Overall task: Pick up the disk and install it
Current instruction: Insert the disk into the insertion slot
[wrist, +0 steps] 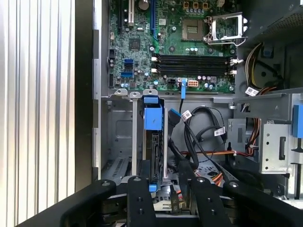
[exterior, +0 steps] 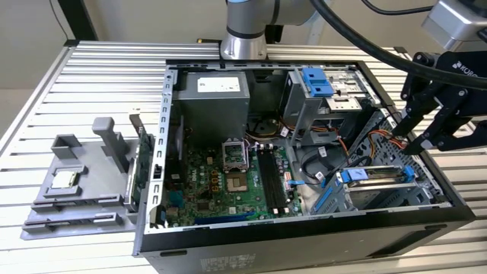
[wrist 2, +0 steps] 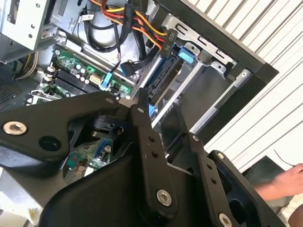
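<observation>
Desktop computer case point(exterior: 304, 240) lying open on a slatted metal counter point(exterior: 91, 74), seen from above in the exterior view. Green motherboard point(exterior: 236, 182) across the case floor, with an empty processor socket point(exterior: 232, 155) near its middle and a grey power-supply box point(exterior: 209, 97) beyond it. Disk point(exterior: 378, 176) seated in the drive bay at the case corner toward the exterior view's right, silver body with a blue rail piece at each end. Black claw point(exterior: 422, 145) hanging over that same side of the case, just above the disk and apart from it. Claw released, fingers spread and holding nothing. Orange, red and yellow cables point(exterior: 373, 137) running through the case beside the claw. Blue-fronted drive cage point(exterior: 316, 83) further back in the case. Grey plastic fixture point(exterior: 76, 188) on the counter outside the case, at the exterior view's left, carrying a small square processor chip point(exterior: 65, 178). Base of the robot arm point(exterior: 243, 34) standing behind the case.

In the first wrist view, disk point(wrist: 154, 146) seen edge-on in its bay between two metal rails, with a blue tab point(wrist: 152, 118) at its far end. Claw point(wrist: 169, 184) with fingers point(wrist: 137, 198) parted, the near end of the disk showing through the gap.

In the second wrist view, claw point(wrist 2: 165, 116) spread over the same bay, and a person's hand point(wrist 2: 289, 182) outside the case, over the counter.
</observation>
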`<state>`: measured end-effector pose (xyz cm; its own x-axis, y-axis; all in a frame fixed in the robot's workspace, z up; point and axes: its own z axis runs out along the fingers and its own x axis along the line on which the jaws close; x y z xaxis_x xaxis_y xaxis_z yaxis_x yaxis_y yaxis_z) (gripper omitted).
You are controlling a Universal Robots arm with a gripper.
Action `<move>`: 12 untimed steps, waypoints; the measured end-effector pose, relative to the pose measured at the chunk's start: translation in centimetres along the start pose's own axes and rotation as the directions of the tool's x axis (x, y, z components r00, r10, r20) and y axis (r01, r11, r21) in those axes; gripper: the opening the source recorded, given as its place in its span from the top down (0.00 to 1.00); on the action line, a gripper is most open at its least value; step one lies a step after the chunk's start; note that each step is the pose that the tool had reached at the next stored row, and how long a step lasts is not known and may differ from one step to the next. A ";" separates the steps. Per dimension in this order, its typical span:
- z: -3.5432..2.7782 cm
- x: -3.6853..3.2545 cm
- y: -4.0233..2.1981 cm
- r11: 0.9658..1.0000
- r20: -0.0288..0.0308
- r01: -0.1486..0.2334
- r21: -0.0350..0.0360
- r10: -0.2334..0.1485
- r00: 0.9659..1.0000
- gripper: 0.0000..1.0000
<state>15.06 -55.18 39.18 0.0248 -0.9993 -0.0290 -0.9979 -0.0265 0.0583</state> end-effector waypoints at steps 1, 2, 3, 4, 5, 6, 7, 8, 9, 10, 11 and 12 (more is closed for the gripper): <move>0.01 -0.03 -0.07 1.000 0.000 0.000 0.000 0.000 1.000 0.00; 0.01 -0.07 -0.18 1.000 0.000 0.000 0.000 0.000 1.000 0.00; 0.01 -0.13 -0.32 1.000 0.000 0.000 0.000 0.000 1.000 0.00; 0.02 -0.20 -0.47 1.000 0.000 0.000 0.000 0.000 1.000 0.00; 0.03 -0.27 -0.64 1.000 -0.001 0.000 0.000 0.000 1.000 0.00; 0.05 -0.34 -0.79 1.000 -0.001 0.000 0.000 0.000 1.000 0.00; 0.07 -0.40 -0.95 1.000 -0.001 0.000 0.000 0.000 1.000 0.00; 0.09 -0.45 -1.10 1.000 -0.001 0.001 0.000 -0.001 1.000 0.00; 0.08 -0.46 -1.17 1.000 -0.002 0.001 0.000 -0.001 1.000 0.00; 0.08 -0.47 -1.18 1.000 -0.002 0.001 0.000 -0.001 1.000 0.00; 0.08 -0.47 -1.18 1.000 -0.002 0.001 0.000 -0.001 1.000 0.00; 0.08 -0.47 -1.18 1.000 -0.002 0.001 0.000 -0.001 1.000 0.00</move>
<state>16.23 -54.68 39.05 0.0255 -0.9993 -0.0272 -0.9979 -0.0271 0.0587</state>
